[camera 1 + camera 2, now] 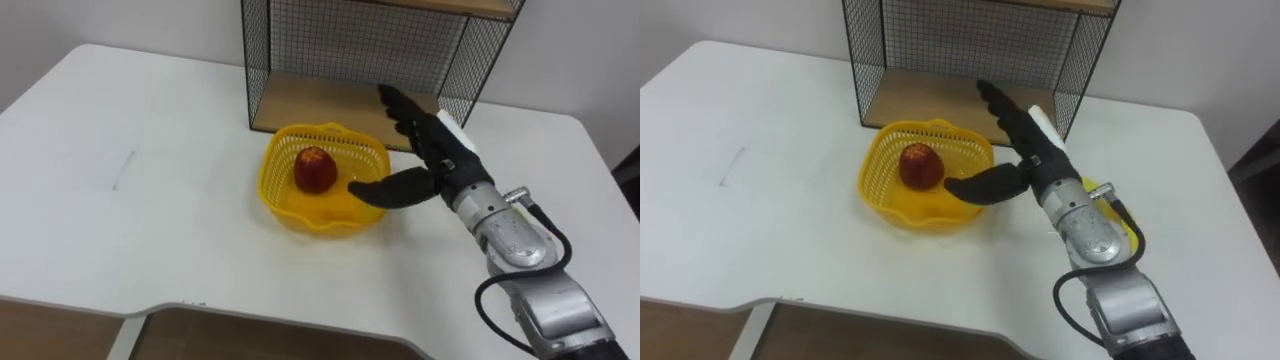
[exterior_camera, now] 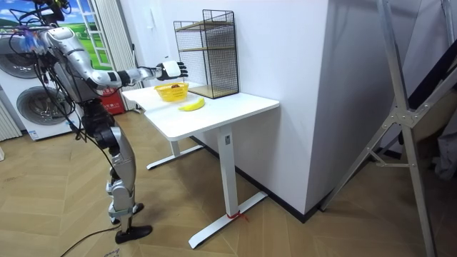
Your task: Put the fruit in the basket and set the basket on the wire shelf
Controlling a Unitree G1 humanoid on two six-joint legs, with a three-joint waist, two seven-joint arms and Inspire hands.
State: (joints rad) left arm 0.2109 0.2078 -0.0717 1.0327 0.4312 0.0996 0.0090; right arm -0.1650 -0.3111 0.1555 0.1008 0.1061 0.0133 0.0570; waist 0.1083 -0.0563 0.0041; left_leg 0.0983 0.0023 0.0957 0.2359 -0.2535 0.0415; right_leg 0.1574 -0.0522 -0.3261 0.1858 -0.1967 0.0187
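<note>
Apple [image 1: 315,169], red with a paler yellowish patch on its upper side, lies alone in the yellow basket [image 1: 273,190], towards the back left of its floor. The basket is plastic, with latticed walls and a wavy rim. It stands on the white table [image 1: 150,200] just in front of the wire shelf [image 1: 330,50], not on it.

The shelf is a black mesh frame with wooden boards. Its lower board [image 1: 310,105] lies bare behind the basket, and an upper board shows at the top edge of the eye views.

The right hand [image 1: 438,160] comes in from the lower right and hovers at the basket's right side. Its fingers are stretched straight, pointing up towards the shelf's lower board, and it grips nothing. The thumb sticks out sideways over the basket's right rim, towards the apple without reaching it. I cannot tell whether the thumb touches the rim.

A banana [image 2: 191,105] lies on the table outside the basket, on the side nearer the room view's right. In the right eye view a strip of its yellow peeks out from behind the forearm.

In the room view the robot stands upright on the wooden floor at the table's long side on the room view's left, with one arm held out level over the tabletop.
</note>
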